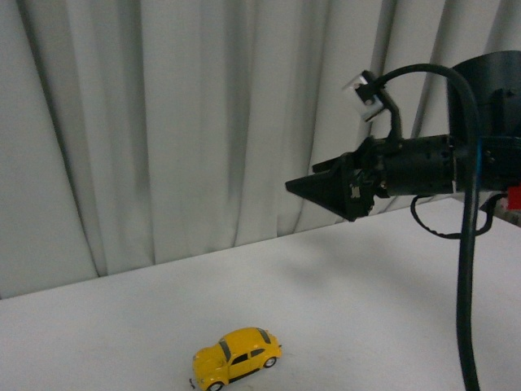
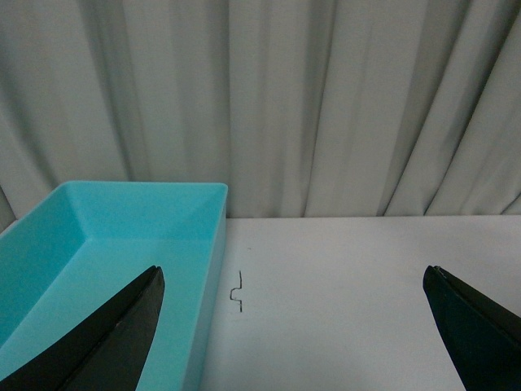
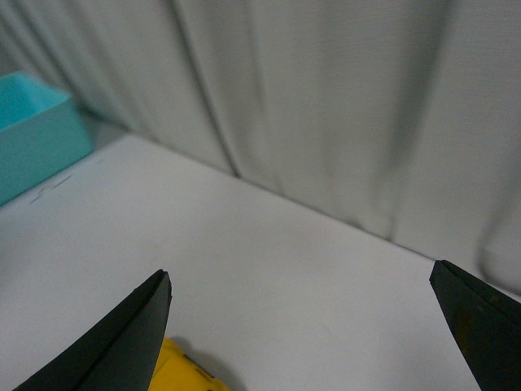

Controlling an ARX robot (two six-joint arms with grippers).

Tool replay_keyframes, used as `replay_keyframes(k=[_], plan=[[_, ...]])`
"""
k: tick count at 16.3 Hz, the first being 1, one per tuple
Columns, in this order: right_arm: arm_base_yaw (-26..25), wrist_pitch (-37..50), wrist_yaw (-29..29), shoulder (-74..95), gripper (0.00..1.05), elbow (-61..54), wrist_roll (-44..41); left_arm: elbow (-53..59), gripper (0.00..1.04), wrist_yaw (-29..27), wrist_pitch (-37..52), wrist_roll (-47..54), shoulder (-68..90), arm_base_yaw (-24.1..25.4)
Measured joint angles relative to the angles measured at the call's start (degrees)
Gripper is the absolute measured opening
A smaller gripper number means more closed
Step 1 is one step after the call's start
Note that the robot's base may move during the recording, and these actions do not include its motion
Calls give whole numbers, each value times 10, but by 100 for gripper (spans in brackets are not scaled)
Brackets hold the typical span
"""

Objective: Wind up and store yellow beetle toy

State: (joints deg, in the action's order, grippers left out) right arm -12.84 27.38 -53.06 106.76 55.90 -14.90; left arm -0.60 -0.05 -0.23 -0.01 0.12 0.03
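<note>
The yellow beetle toy (image 1: 237, 357) stands on its wheels on the white table near the front edge, nose toward the lower left. A corner of it shows in the right wrist view (image 3: 183, 371) beside one finger. My right gripper (image 1: 303, 186) is open and empty, held high above the table, up and to the right of the toy; in its own view (image 3: 299, 281) the jaws stand wide apart. My left gripper (image 2: 293, 277) is open and empty, with one finger over the turquoise bin (image 2: 106, 244). The left arm is not in the front view.
The turquoise bin also shows in the right wrist view (image 3: 32, 130). A small dark mark (image 2: 238, 292) is on the table (image 1: 366, 293) beside the bin. A grey curtain (image 1: 163, 122) hangs behind the table. A black cable (image 1: 466, 269) hangs at the right.
</note>
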Motion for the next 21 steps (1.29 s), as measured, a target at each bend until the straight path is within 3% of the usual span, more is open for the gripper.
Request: replay_keyframes(k=[2,4,10,14,16,21], plan=[[33,-188,-40,44,98,91,-152,0,98,0,0,0,0,0],[47,-414,-42,110,98,198,-348,0,98,0,0,0,0,0],[88,-770,29,231,98,374,-691,0,98,0,0,0,0,0],[117,-742,88,260,98,381,-731,0,98,0,0,0,0,0],[129,-722,130,264,98,381,-724,0,98,0,0,0,0,0],[150,-668,176,270,98,343,-678,0,98,0,0,0,0,0]])
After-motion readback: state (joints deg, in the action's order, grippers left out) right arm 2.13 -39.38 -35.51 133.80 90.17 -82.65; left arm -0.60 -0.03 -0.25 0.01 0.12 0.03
